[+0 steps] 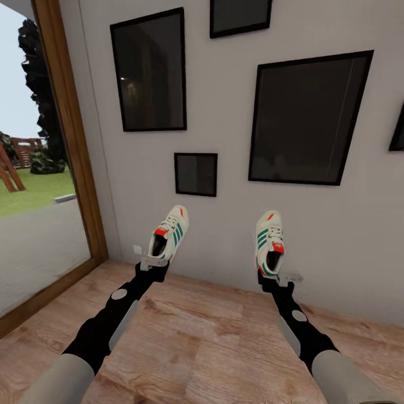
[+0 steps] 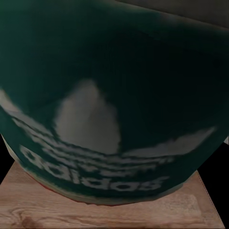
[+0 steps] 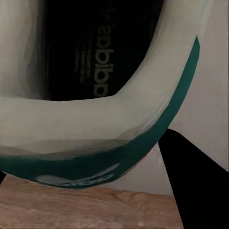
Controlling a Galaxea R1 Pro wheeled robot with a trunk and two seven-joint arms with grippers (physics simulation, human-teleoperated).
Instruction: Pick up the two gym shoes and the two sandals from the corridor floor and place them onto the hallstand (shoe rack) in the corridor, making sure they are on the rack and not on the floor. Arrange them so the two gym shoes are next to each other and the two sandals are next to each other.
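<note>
- Holding one gym shoe in each gripper, we face a white wall (image 1: 235,224) with dark framed pictures (image 1: 306,118); a big window (image 1: 39,168) with a wooden frame is at our left side.
- Our left gripper (image 1: 150,262) pinches the left gym shoe (image 1: 168,233) at its heel end, so the toe points up and away from us. We think this grip keeps the shoe well above the corridor floor (image 1: 202,336) while we travel.
- Our right gripper (image 1: 280,277) pinches the right gym shoe (image 1: 269,241) in the same manner, at the heel rim, with the toe up.
- In the left wrist view the green heel patch with its white logo (image 2: 95,138) is very close to the camera, with floor planks under it. This tells us the shoe sits deep in the claw.
- In the right wrist view we look at the white collar and the dark inside of the shoe (image 3: 81,109), so one finger probably goes inside the opening.
- Both shoes are in the air, well apart from each other, none touches the floor.
- We judge the task is in its carrying step: the next move calls for turning toward the hallstand and then setting the two shoes side by side on it.
</note>
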